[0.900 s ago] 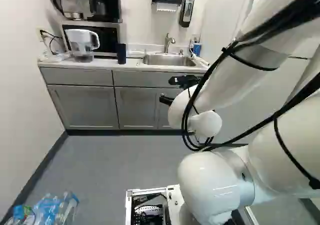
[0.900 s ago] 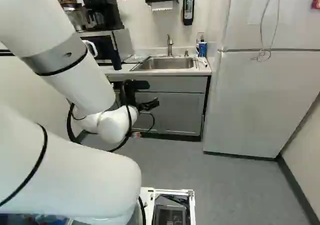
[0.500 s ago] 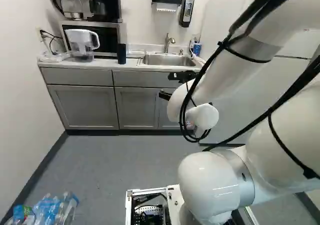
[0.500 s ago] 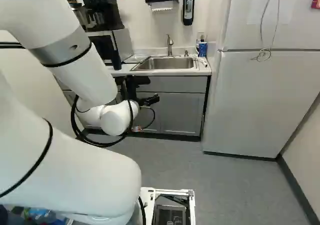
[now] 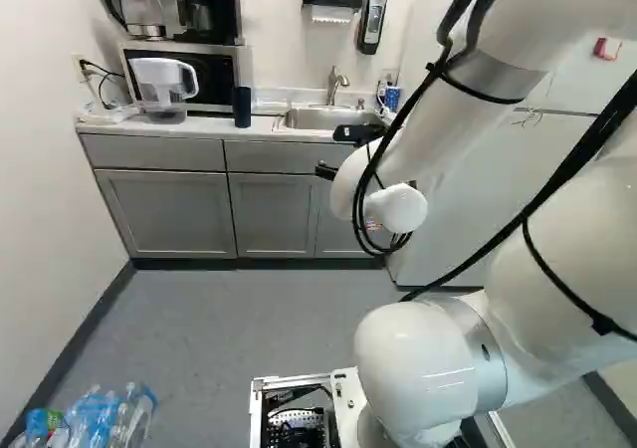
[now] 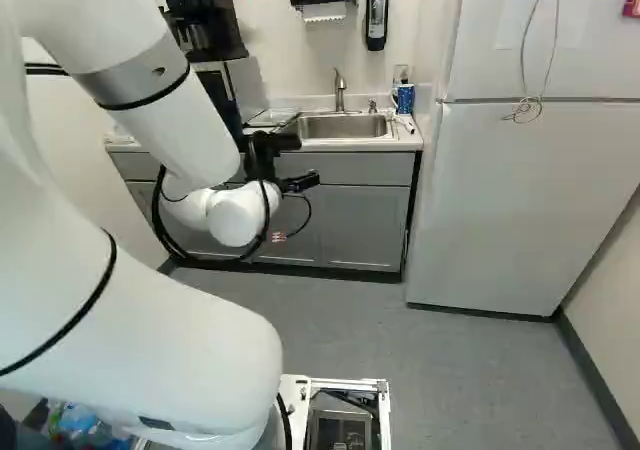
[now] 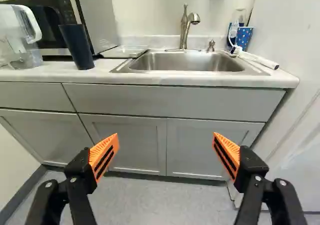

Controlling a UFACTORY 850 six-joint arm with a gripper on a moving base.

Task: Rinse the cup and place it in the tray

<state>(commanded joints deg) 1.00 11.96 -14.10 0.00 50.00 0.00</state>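
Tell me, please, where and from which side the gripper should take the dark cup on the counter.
Probably around the middle of the cup, level, from the front of the counter: it stands upright, tall and narrow, with the microwave behind and the pitcher beside it.

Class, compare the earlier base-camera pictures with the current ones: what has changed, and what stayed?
The white jointed arm has moved, carrying its black fingers with orange pads higher in both base views. They stand open, holding nothing. The tall dark blue cup, the steel sink and the base stayed put.
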